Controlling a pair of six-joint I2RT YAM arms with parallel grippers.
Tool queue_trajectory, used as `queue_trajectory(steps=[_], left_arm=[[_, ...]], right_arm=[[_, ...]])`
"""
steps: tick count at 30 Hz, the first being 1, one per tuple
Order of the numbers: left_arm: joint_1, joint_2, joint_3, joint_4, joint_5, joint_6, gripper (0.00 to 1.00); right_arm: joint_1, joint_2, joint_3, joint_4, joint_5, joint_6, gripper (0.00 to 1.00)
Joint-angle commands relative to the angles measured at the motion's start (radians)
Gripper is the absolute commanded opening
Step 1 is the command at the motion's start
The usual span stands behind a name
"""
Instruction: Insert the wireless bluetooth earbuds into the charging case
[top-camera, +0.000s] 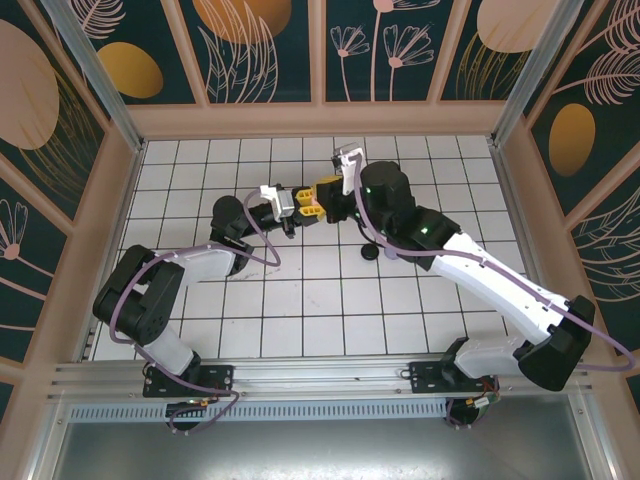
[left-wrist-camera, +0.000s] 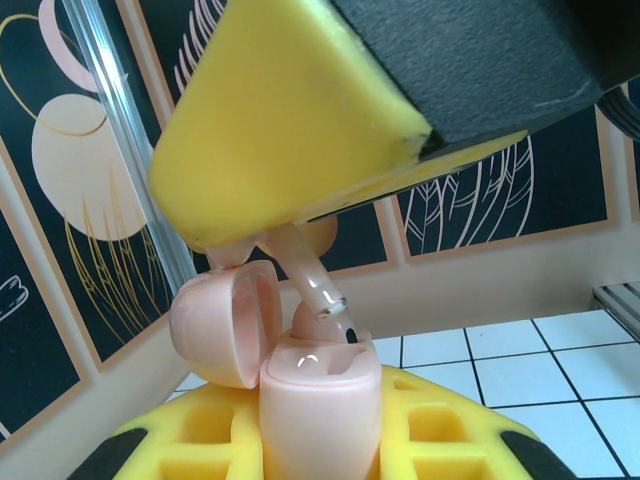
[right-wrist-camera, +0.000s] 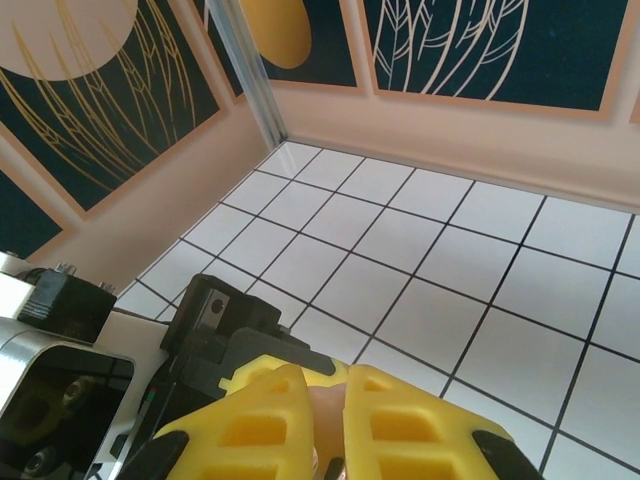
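White tiled table (top-camera: 400, 300) walled by dark floral panels (top-camera: 262, 45). At its centre the left gripper (top-camera: 303, 207) clamps an open pink case (left-wrist-camera: 320, 410). The right gripper (top-camera: 322, 190) pinches a pink earbud (left-wrist-camera: 312, 275), stem tip just above the case's sockets.

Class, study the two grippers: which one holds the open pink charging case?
The left gripper: its yellow fingers clamp the pink case, lid hinged open. The right gripper instead holds a pink earbud over it.

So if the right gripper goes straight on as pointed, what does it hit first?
Probably the open pink case in the left gripper; the right gripper's earbud would land first.
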Motion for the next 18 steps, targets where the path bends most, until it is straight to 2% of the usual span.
queue_trajectory(steps=[1,9,18], left_arm=[[-0.006,-0.036,0.036,0.040,0.002,0.010,0.00],[-0.006,-0.039,0.039,0.081,0.022,-0.026,0.00],[-0.008,-0.053,0.042,0.100,0.041,-0.049,0.00]], right_arm=[[0.013,0.012,-0.022,-0.061,0.043,-0.030,0.11],[0.044,0.032,-0.036,-0.071,0.139,-0.067,0.11],[0.058,0.056,-0.038,-0.058,0.189,-0.085,0.10]])
